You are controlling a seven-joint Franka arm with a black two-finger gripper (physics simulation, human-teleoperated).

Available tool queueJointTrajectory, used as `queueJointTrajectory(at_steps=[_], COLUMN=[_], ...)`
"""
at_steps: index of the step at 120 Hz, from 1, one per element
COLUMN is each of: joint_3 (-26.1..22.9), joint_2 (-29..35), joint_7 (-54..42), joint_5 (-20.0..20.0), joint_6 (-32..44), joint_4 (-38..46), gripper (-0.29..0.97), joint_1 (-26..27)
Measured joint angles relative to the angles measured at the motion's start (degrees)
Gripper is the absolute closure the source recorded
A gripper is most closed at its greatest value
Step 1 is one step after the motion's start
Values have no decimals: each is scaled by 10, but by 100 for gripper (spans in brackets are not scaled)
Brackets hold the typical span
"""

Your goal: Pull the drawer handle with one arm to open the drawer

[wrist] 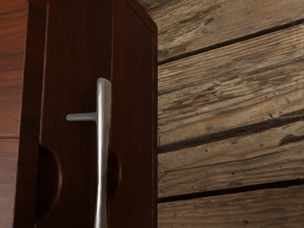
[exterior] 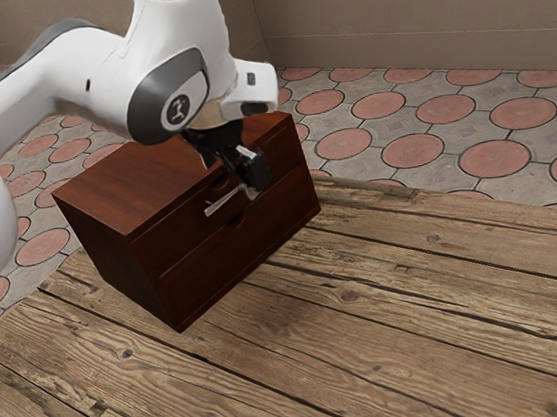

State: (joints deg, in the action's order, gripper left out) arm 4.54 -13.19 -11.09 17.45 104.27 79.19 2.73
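The claw (exterior: 246, 175) hangs at the front of a dark wooden cabinet (exterior: 135, 185), right at the metal handle (exterior: 225, 201) of the upper drawer (exterior: 182, 227). Whether it is apart or clamped on the bar cannot be told. From the hand's camera the handle (wrist: 101, 142) runs along the drawer front just under the hand. A lower drawer (exterior: 234, 259) sits beneath. The cabinet stands at the plank table's (exterior: 394, 336) edge, and what the drawers hold is hidden.
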Motion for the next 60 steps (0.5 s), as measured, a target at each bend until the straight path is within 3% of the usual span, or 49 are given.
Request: queueJointTrajectory(at_steps=[24,60], joint_3=[0,0], joint_2=[0,-7], joint_7=[-16,-31], joint_5=[3,4], joint_6=[27,61], joint_4=[17,18], gripper=[1,16], joint_1=[0,-1])
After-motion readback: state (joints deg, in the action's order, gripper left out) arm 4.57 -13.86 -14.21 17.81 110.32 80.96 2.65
